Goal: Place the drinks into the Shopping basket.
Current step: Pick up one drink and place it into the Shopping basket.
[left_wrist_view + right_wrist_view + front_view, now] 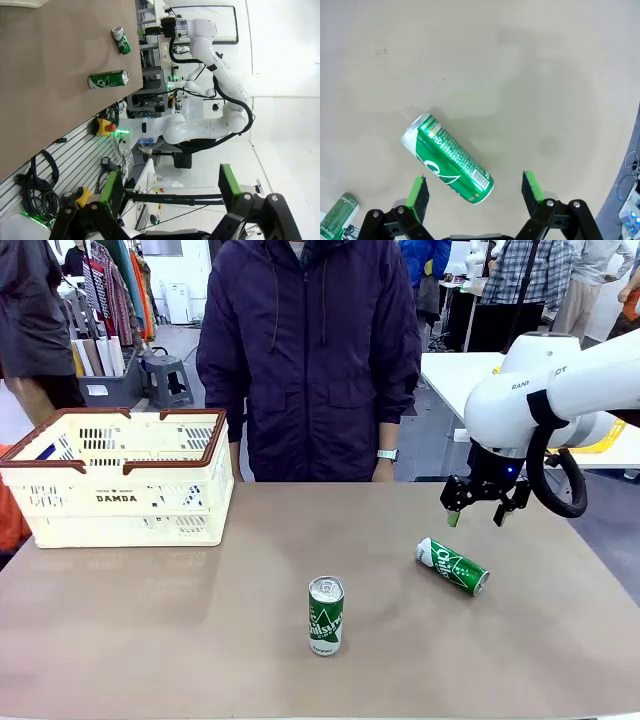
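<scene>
"DAMDA" printed on Shopping basket [150, 502] side, upright green can [326, 616] lettering unreadable

On the table [150, 640] the Shopping basket [60, 498] stands far left, the upright can [326, 615] near the front middle, the lying can [452, 566] right of it, beneath the right gripper [476, 517].

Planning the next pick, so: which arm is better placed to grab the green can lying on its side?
Right. The right gripper hangs open above the lying can, fingers pointed down at it. The left gripper is open but sits off the table edge, far from it.
</scene>
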Controlling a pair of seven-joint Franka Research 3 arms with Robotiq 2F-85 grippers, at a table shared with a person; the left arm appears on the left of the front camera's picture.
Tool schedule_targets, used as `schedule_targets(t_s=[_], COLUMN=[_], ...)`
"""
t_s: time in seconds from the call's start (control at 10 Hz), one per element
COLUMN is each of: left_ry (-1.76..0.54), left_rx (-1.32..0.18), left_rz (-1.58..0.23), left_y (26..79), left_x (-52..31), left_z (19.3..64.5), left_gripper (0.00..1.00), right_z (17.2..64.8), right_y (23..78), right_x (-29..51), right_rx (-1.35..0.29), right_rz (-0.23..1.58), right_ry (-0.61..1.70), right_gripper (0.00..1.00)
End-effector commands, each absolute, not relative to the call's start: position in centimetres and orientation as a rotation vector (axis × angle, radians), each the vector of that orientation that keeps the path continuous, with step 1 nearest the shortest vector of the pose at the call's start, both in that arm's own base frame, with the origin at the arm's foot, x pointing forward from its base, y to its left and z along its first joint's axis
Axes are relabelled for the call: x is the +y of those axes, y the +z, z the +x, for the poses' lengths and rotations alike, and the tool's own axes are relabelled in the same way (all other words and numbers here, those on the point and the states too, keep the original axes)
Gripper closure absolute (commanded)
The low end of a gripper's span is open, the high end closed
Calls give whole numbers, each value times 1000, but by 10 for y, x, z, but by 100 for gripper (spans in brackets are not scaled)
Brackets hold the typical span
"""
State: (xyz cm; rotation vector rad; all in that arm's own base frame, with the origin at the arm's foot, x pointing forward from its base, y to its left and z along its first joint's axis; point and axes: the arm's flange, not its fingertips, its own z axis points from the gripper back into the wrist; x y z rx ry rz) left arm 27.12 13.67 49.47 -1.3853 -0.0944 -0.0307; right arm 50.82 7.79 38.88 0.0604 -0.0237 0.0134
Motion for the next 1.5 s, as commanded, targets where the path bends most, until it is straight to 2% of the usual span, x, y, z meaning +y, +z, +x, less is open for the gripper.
schedule_targets(t_s=[0.0, 0.1, 0.2, 0.3, 0.5, 1.1, 1.4], left_ry=[-27, -27, -27, -27, -27, -27, -27], left_rx=[-103, -103, -103, -103, -103, -103, -103], left_rz=[-1403, -1403, -1403, -1403, -1403, -1403, -1403], left_y=[498, 498, 498, 498, 498, 498, 498], left_x=[136, 136, 136, 136, 136, 136, 136], left_z=[270, 270, 270, 270, 270, 270, 270], left_gripper=[0, 0, 0, 0, 0, 0, 0], right_z=[507, 508, 512, 514, 515, 496, 492], right_y=[388, 389, 380, 372, 361, 333, 302], right_x=[78, 78, 88, 98, 110, 131, 131], right_rx=[-9, -24, 14, 21, 10, 7, 81], right_rz=[46, 60, 108, 129, 164, 21, 34], right_ry=[10, 13, 332, 551, 781, 769, 776], right_gripper=[0, 0, 0, 0, 0, 0, 0])
